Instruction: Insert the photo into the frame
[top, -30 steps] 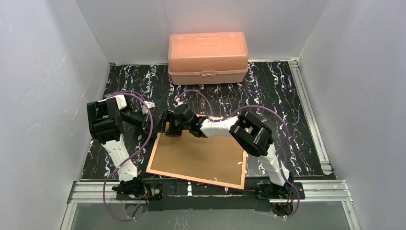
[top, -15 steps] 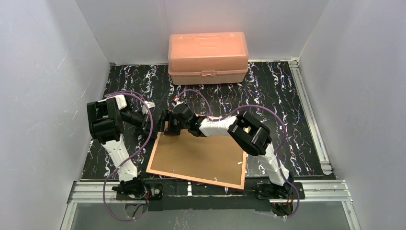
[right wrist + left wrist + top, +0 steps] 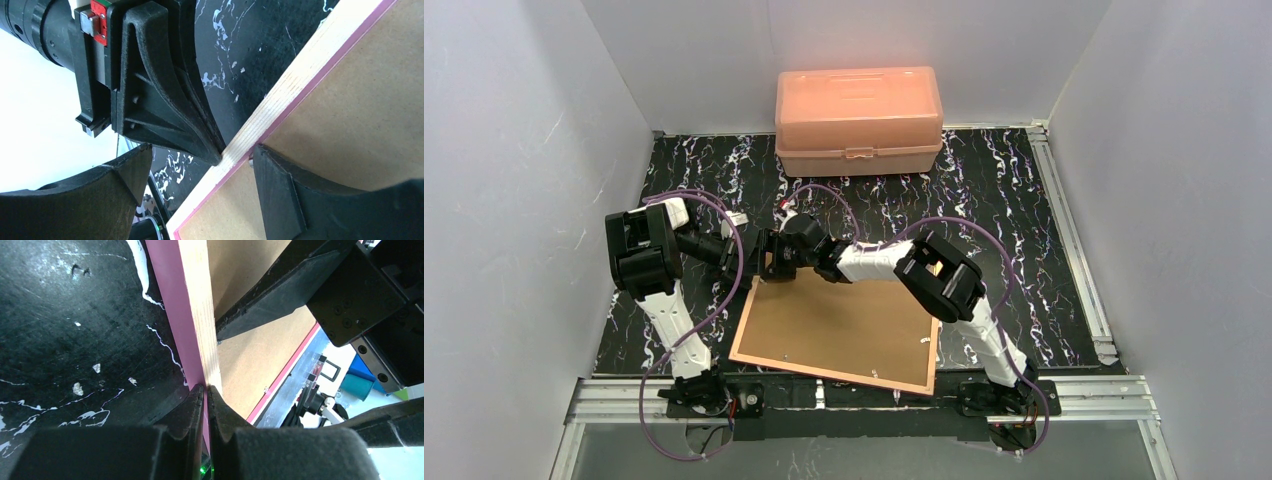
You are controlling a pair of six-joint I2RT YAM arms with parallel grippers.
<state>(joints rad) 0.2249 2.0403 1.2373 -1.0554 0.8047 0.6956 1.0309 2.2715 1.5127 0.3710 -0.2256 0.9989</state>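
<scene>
The frame lies face down near the front of the table, with its brown backing board facing up. Its pale wood edge has a pink side. The photo is out of view. My left gripper is shut, and its tips press against the frame's left edge, partway along it. My right gripper is open and straddles that same edge. One of its fingers rests over the backing board; the other hangs over the table. Both grippers meet at that edge, the left one beside the right one.
A salmon-pink lidded plastic box stands at the back of the black marbled tabletop. White walls close in the left, right and back. Metal rails run along the right and near edges.
My right arm has edged slightly toward the far left at the frame's left edge. The left gripper and the frame have stayed in place.
</scene>
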